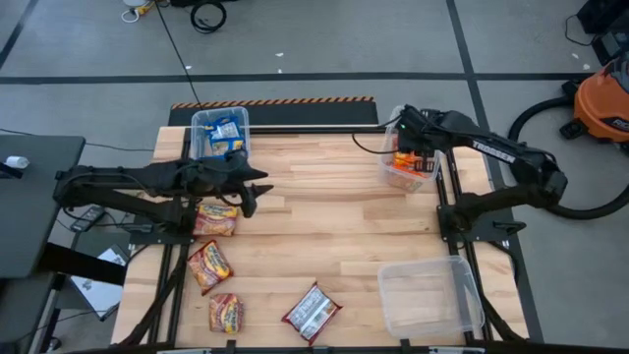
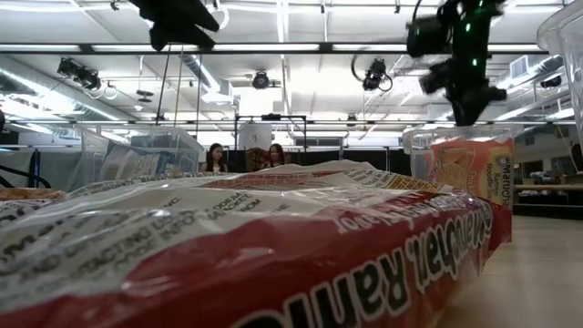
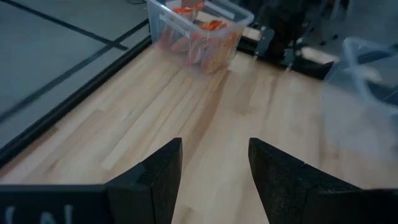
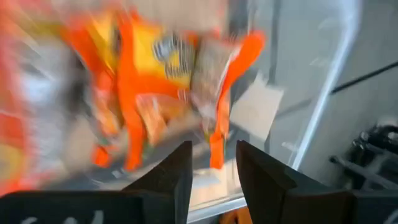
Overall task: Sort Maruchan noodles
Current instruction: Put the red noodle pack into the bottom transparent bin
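Note:
Several Maruchan packets lie flat on the table's left and near part: orange-yellow ones (image 1: pixel 216 218), (image 1: pixel 208 265), (image 1: pixel 225 313) and a red one with a silver back (image 1: pixel 312 311). The red packet (image 2: pixel 273 255) fills the low view's foreground. A clear bin (image 1: pixel 220 133) at the far left holds blue packets. Another bin (image 1: pixel 408 169) at the far right holds orange packets (image 4: pixel 155 81). My left gripper (image 1: pixel 260 189) (image 3: pixel 214 146) is open and empty over bare wood, near the blue bin. My right gripper (image 1: pixel 409 147) (image 4: pixel 213 149) is open above the orange bin, pointing down into it.
An empty clear bin (image 1: pixel 428 295) stands at the table's near right corner. Bare wood (image 1: pixel 324 216) lies across the table's middle. People (image 2: pixel 219 157) show far off in the room behind. An orange vacuum (image 1: pixel 601 98) stands on the floor to the right.

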Robot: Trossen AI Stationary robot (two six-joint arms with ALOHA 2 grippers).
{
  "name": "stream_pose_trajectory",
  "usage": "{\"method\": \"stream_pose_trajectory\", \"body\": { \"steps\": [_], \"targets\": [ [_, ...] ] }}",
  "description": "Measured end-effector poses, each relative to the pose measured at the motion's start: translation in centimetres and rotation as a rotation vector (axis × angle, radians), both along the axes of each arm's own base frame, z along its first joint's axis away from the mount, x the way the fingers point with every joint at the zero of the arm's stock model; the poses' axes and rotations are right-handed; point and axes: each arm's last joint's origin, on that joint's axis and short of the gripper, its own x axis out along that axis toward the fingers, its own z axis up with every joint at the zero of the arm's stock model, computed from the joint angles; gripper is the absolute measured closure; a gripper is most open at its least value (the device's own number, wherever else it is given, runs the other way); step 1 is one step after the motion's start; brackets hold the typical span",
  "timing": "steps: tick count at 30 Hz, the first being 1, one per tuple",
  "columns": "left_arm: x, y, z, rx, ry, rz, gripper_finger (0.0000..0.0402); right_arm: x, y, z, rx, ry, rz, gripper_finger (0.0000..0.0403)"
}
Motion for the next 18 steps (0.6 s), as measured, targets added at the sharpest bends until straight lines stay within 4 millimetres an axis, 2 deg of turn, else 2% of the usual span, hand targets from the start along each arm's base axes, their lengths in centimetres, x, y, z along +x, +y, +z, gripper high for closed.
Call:
{"method": "stream_pose_trajectory", "body": {
  "steps": [5,10,14,18],
  "targets": [
    [-1.6,-0.9,1.3,-0.146,-0.074,-0.136,0.021,1.3,3.2,4.1,0.044,-0.314,0.004,0.027],
    [-1.3,-3.7,2.5,-0.226,-0.092,-0.36,0.021,3.4,5.9,7.1,0.167,-0.736,-0.054,0.0271],
    [-0.3,-6.7,2.1,-0.233,-0.086,-0.5,0.021,5.7,8.6,8.3,0.285,-0.951,0.022,0.0271],
    [0.7,-9.7,1.6,-0.257,-0.087,-0.614,0.021,8.2,12.1,8.1,0.405,-1.031,0.078,0.0271]
  ]
}}
